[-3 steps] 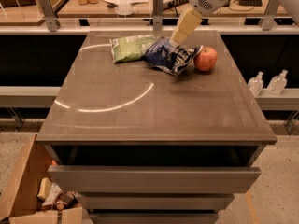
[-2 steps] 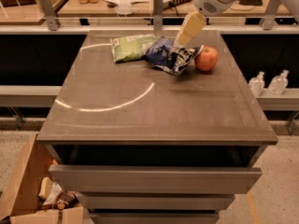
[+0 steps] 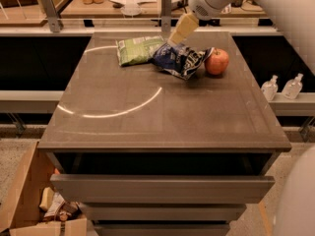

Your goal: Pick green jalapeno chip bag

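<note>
The green jalapeno chip bag (image 3: 138, 49) lies flat at the far left part of the brown table top (image 3: 162, 107). Its right end touches a dark blue and white snack bag (image 3: 179, 59). My gripper (image 3: 180, 32) hangs from the white arm at the upper right. It sits well above the seam between the two bags, near the green bag's right end, and holds nothing that I can see.
A red apple (image 3: 217, 61) sits right of the blue bag. Two small clear bottles (image 3: 283, 86) stand on a ledge at the right. Drawers (image 3: 162, 188) stick out below the front edge. A cardboard box (image 3: 29, 205) sits on the floor at the lower left.
My gripper has moved left and slightly down, from above the blue bag's right side to the green bag's right end. The bags and the apple have not moved.
</note>
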Available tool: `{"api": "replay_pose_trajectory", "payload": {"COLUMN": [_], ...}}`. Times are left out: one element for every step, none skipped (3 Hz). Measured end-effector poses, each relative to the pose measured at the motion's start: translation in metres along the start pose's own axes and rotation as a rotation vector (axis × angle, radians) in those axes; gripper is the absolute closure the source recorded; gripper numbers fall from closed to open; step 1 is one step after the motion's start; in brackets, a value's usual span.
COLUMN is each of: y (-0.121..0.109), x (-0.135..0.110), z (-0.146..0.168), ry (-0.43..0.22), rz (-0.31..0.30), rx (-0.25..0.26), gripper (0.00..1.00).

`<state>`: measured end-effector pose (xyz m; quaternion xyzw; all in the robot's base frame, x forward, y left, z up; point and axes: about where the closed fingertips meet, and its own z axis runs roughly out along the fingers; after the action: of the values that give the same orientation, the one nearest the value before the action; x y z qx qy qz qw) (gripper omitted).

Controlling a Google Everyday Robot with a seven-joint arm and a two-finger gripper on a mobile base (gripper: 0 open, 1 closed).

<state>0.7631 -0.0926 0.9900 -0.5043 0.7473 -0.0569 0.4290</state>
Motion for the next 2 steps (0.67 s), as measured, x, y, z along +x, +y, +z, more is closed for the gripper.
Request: {"api": "replay_pose_trajectory", "payload": {"y": [-0.003,0.0], "x": [-0.025,-0.036], "z": [0.034,0.054], "ry": [-0.048,-0.065], "rz": [0.011,0.023], "rx": [-0.029,-0.063], "gripper": [0.0,0.0]}}
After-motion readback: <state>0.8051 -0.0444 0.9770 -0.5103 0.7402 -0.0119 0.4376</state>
